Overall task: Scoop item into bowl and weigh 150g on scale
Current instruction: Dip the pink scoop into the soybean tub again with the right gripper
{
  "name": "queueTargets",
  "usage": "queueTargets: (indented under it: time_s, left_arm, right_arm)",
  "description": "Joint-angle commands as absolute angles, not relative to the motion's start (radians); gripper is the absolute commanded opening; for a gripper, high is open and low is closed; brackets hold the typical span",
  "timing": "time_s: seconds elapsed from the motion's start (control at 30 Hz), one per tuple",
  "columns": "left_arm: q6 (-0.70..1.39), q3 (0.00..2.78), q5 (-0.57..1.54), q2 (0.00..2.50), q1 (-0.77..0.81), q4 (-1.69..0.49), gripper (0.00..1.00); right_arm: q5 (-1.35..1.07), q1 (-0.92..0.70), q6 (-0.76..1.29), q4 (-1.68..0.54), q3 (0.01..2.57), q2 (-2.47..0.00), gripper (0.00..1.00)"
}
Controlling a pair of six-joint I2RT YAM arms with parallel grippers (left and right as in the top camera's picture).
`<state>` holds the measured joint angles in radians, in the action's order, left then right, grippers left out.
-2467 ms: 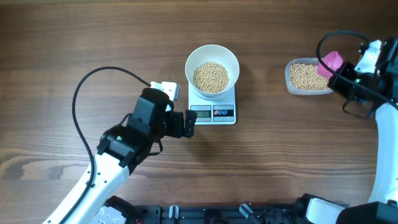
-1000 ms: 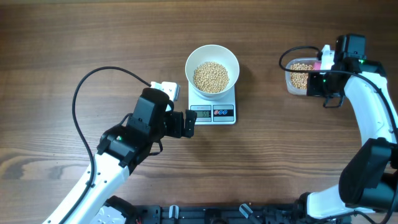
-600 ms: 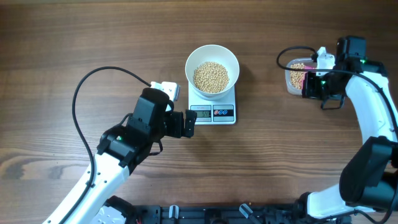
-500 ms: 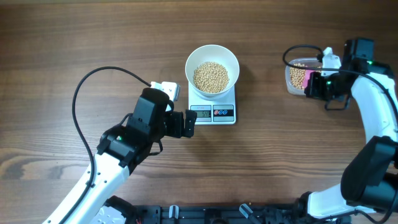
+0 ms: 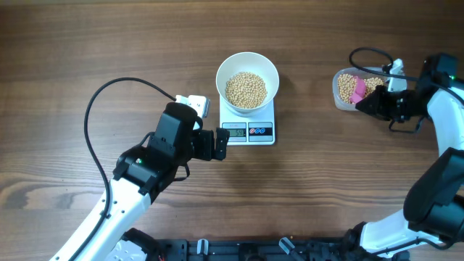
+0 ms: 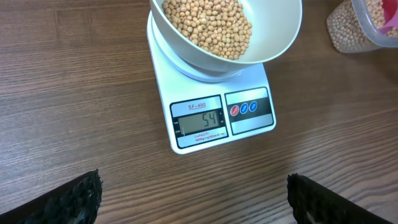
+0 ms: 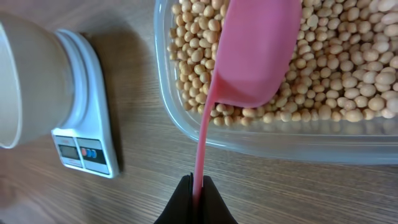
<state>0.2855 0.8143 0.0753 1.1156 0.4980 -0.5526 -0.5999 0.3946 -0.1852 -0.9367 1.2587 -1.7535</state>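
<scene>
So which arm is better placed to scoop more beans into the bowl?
Right. The right gripper is shut on the scoop, which is in the tub of beans. The left gripper hangs open and empty by the scale.

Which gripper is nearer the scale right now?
Left. The left gripper sits open just short of the scale, at its display edge. The right gripper is far off at the clear tub, shut on the pink scoop.

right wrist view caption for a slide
right end effector holding a pink scoop dipped into the clear tub of beans
</scene>
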Motion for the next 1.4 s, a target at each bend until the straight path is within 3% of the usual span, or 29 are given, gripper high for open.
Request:
queueTargets:
  time_s: [0.0, 0.67, 1.03, 1.13, 1.37]
  left_arm:
    - [0.266, 0.817, 0.066, 1.119, 0.493, -0.550, 1.00]
    - [0.266, 0.817, 0.066, 1.119, 0.493, -0.550, 1.00]
    - [0.266, 0.817, 0.066, 1.119, 0.493, -0.550, 1.00]
    - [0.266, 0.817, 0.066, 1.119, 0.493, -0.550, 1.00]
    - [0.266, 0.817, 0.066, 1.119, 0.493, -0.550, 1.00]
  right_arm:
    - [-0.734, 0.439, -0.210, -0.937, 1.251, -1.777, 0.04]
    - [-1.066, 0.712, -0.236, -1.050, 1.248, -1.777, 0.04]
    - [-1.069, 0.728, -0.200, -1.108, 1.248, -1.777, 0.04]
    - [-0.943, 0.733, -0.122, -1.081, 1.248, -1.777, 0.04]
    - [-1.041, 0.733, -0.141, -1.086, 1.248, -1.777, 0.04]
